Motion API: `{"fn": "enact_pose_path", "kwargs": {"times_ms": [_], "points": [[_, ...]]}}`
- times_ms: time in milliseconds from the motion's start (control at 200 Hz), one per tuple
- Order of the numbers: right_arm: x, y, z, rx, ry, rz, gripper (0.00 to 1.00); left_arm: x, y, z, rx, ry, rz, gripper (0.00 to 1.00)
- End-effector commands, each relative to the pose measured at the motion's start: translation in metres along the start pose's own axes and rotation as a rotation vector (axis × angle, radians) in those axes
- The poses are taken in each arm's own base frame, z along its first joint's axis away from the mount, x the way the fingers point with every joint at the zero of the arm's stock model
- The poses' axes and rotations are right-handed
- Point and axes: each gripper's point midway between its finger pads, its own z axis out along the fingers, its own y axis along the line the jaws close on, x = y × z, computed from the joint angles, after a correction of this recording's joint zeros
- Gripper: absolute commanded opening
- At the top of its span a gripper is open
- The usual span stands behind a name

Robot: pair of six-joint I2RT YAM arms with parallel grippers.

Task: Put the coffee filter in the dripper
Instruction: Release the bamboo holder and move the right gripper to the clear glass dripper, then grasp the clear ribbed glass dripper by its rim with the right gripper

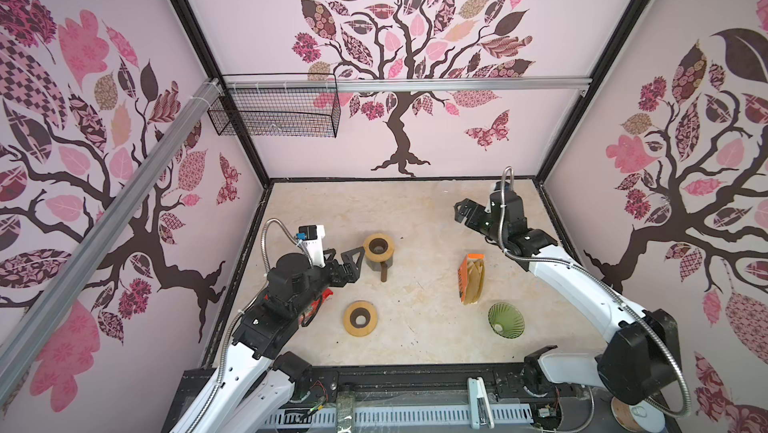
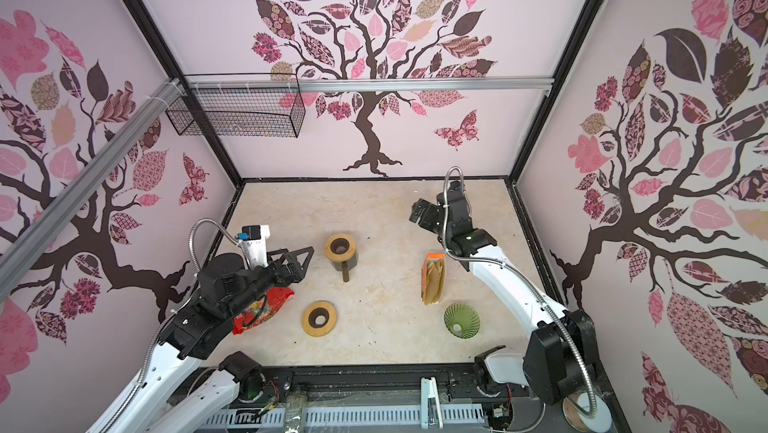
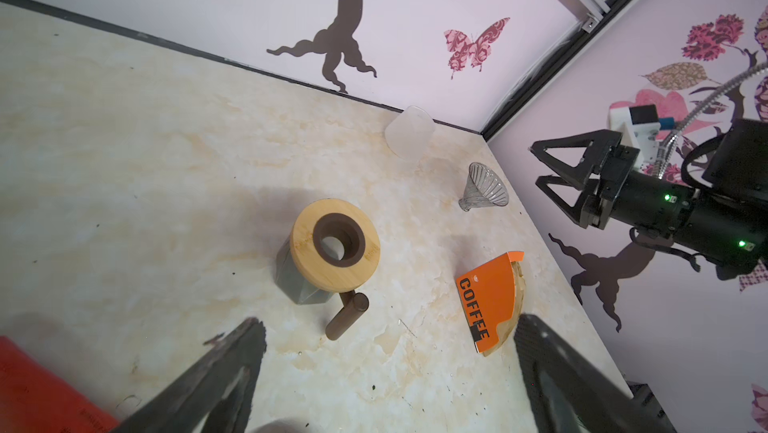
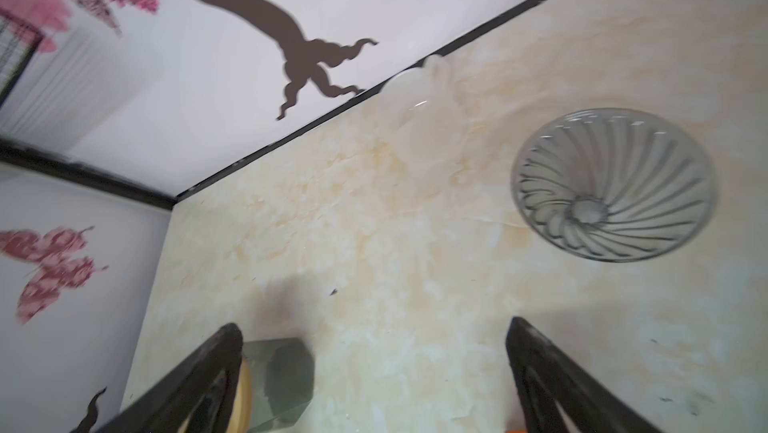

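A white paper coffee filter point(image 3: 409, 132) point(image 4: 419, 107) lies on the table against the back wall. A little apart from it stands a clear ribbed glass dripper point(image 3: 484, 188) point(image 4: 613, 183), its mouth facing up and nothing in it. My right gripper point(image 1: 461, 210) point(image 2: 417, 213) point(image 4: 374, 325) hangs open above the table near them, holding nothing. Beside the wooden-topped grey pot point(image 1: 378, 250) point(image 3: 334, 244), my left gripper point(image 1: 353, 262) point(image 2: 301, 260) point(image 3: 390, 321) is open and holds nothing. I cannot make out the white filter or the clear dripper in the top views.
An orange "COFFEE" holder of brown filters point(image 1: 471, 279) point(image 3: 492, 298) stands right of centre, with a green dripper point(image 1: 506, 319) in front of it. A loose wooden ring point(image 1: 360, 318) lies front centre. A red bag point(image 2: 266, 306) sits under the left arm. A wire basket point(image 1: 276, 107) hangs at the back left.
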Motion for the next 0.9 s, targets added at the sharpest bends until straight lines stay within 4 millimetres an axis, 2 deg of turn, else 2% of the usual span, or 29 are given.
{"fn": "enact_pose_path", "kwargs": {"times_ms": [0, 80, 165, 360, 500, 570, 740, 890], "points": [[-0.024, -0.048, -0.007, 0.16, -0.049, 0.192, 1.0, 0.011, 0.022, -0.006, -0.087, -0.006, -0.032, 0.97], [-0.03, -0.077, -0.003, 0.266, -0.078, 0.27, 1.0, 0.022, 0.015, -0.007, -0.03, 0.031, 0.019, 0.97], [-0.033, -0.093, 0.001, 0.341, -0.096, 0.305, 1.0, 0.025, 0.012, -0.006, 0.0, 0.033, 0.027, 0.97], [-0.027, -0.133, 0.028, 0.364, -0.057, 0.463, 0.98, 0.024, 0.017, -0.003, -0.001, 0.04, 0.007, 0.96], [-0.025, -0.148, 0.045, 0.434, -0.04, 0.43, 0.97, 0.021, 0.016, -0.005, 0.009, 0.027, 0.002, 0.96], [-0.02, -0.152, 0.053, 0.438, -0.023, 0.426, 0.92, 0.02, 0.015, -0.007, 0.015, 0.022, 0.004, 0.96], [-0.014, -0.151, 0.07, 0.401, -0.003, 0.416, 0.77, 0.02, 0.013, -0.007, 0.022, 0.02, 0.003, 0.96], [-0.012, -0.153, 0.078, 0.402, 0.009, 0.416, 0.72, 0.02, 0.013, -0.006, 0.027, 0.025, 0.005, 0.96]]}}
